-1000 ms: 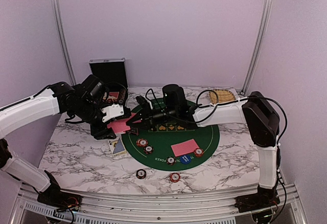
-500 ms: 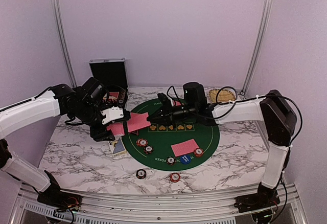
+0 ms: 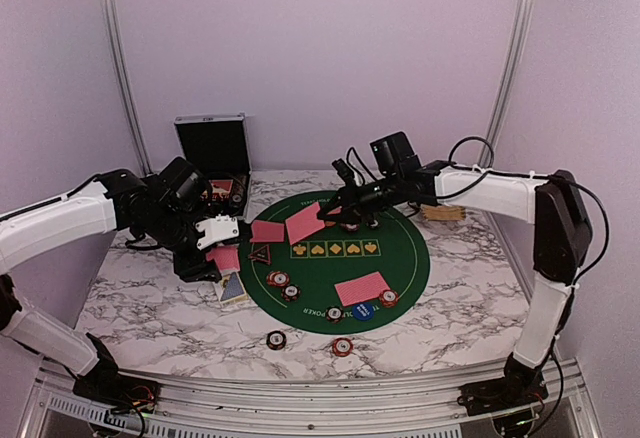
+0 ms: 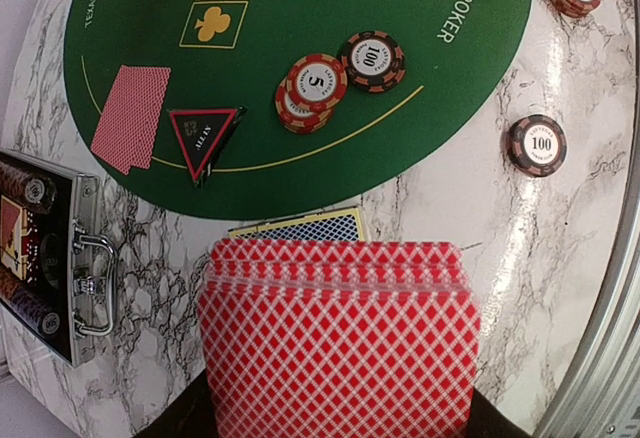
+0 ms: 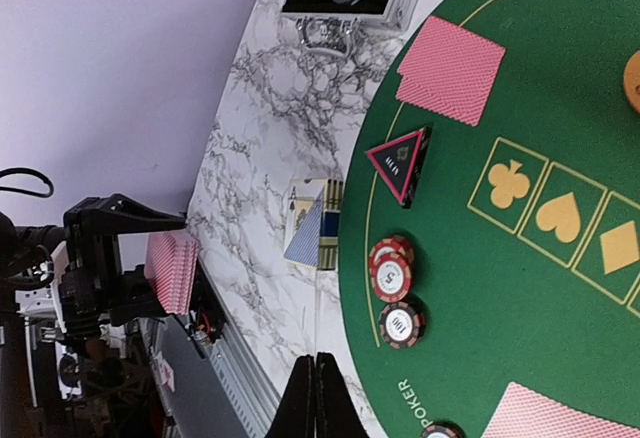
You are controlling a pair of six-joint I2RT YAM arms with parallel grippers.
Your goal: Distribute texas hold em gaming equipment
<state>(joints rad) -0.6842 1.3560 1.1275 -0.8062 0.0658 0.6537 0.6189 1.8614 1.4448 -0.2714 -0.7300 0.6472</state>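
Note:
My left gripper is shut on a deck of pink-red-backed playing cards, held above the marble left of the green mat. My right gripper hovers over the mat's back left, shut on a single card; in the right wrist view that card shows only as a thin edge above the closed fingers. Dealt cards lie on the mat's left and more at its front. A dark triangular marker and stacked chips sit beside them.
An open black case with chips stands at the back left. A blue-backed card pack lies under the deck. Two loose chips lie near the front edge. A blue button is on the mat. The wicker basket sits behind the right arm.
My right gripper drew one card off the deck and carried it right and back over the mat. The left gripper sank a little with the deck.

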